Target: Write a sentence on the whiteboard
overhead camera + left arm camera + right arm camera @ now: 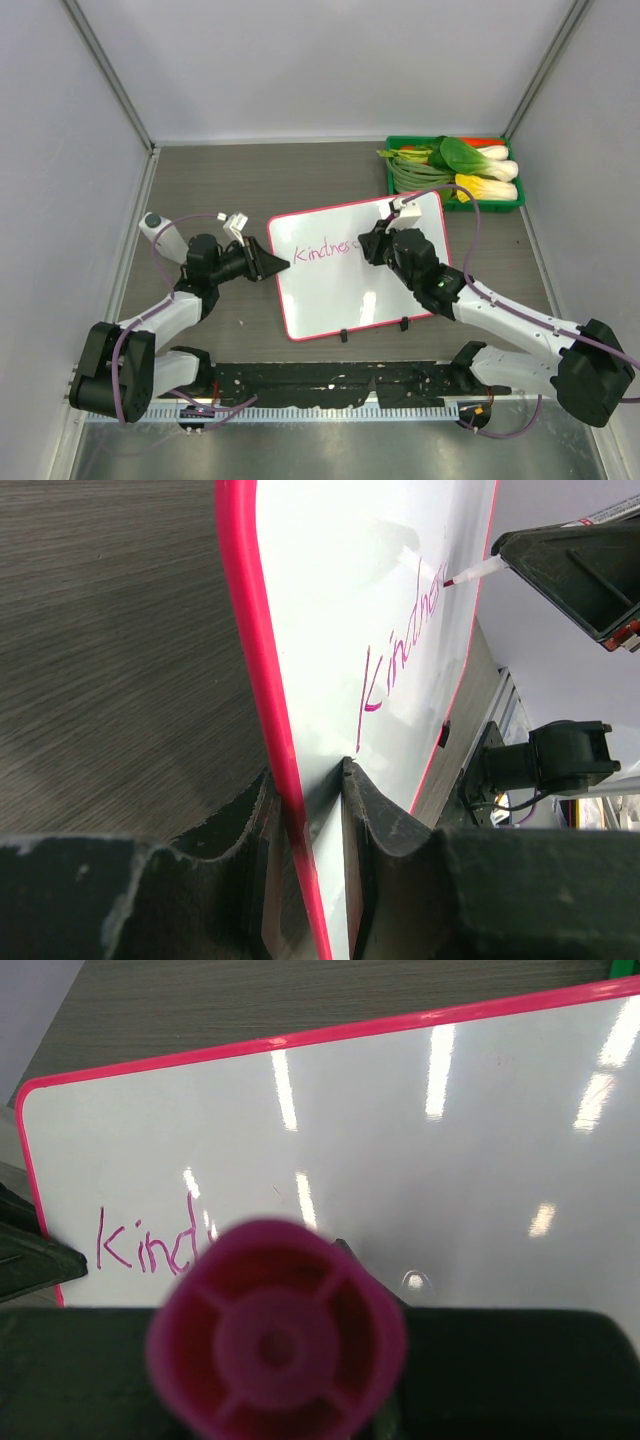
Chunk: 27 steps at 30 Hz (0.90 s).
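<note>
Lying mid-table in the top view, the whiteboard [350, 290] bears the sentence [328, 250], roughly "Kindnes", the right gripper [378, 238] at its right end; left wrist view: the left gripper [307, 772] clamps the board's pink left edge; right wrist view: the right gripper pinches the marker [275, 1335]

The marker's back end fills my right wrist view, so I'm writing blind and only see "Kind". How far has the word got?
Observer: From the top, the sentence reads about "Kindnes"; the right gripper hides anything after that.
Operator: Is the tip on the board?
Observer: In the left wrist view, the marker tip appears to touch the whiteboard at the word's end.
Operator: Is the board secured?
Observer: Yes, the left gripper pinches its pink edge between its fingers.
</note>
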Motion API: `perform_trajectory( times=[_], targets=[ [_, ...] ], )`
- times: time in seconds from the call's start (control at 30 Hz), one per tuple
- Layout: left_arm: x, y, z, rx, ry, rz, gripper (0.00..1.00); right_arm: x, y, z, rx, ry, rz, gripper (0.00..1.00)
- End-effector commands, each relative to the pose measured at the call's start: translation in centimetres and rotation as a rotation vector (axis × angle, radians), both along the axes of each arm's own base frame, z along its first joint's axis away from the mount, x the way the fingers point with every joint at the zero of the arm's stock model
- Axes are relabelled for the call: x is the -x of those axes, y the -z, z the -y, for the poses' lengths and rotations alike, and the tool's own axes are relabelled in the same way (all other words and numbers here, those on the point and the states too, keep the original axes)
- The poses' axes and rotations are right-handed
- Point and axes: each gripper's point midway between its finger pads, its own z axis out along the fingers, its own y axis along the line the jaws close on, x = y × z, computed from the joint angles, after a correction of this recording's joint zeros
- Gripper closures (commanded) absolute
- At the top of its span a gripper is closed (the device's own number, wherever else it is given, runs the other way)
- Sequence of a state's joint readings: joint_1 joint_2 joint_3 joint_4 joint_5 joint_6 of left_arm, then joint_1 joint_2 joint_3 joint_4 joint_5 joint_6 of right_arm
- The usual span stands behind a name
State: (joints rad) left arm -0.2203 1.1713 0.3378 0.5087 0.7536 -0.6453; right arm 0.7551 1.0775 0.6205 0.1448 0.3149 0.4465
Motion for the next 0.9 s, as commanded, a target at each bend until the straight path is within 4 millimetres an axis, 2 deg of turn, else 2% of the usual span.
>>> perform_trajectory(
  times=[0.0, 0.37, 0.47, 0.67, 0.77, 0.87],
  targets=[
    [0.7, 1.1, 0.4, -0.044, 0.043, 0.018, 1.00, 0.4, 1.0, 0.5, 0.043, -0.011, -0.019, 0.99],
    [0.8, 1.2, 0.5, -0.045, 0.047, 0.018, 1.00, 0.0, 0.4, -1.0, -0.019, -0.041, -0.014, 0.99],
    [0.7, 1.1, 0.4, -0.045, 0.043, 0.018, 1.00, -0.3, -0.3, -1.2, -0.044, -0.024, -0.006, 0.98],
    [0.7, 1.2, 0.4, -0.046, 0.044, 0.018, 1.00, -0.6, -3.1, -0.5, -0.149, -0.014, 0.032, 0.99],
    [0.7, 1.1, 0.4, -0.046, 0.044, 0.022, 1.00, -0.2, -5.1, 0.0, -0.217, -0.041, 0.060, 0.99],
    [0.8, 1.0, 0.4, -0.045, 0.044, 0.024, 1.00, 0.2, -6.1, 0.6, -0.235, -0.047, 0.071, 0.99]
  ],
)
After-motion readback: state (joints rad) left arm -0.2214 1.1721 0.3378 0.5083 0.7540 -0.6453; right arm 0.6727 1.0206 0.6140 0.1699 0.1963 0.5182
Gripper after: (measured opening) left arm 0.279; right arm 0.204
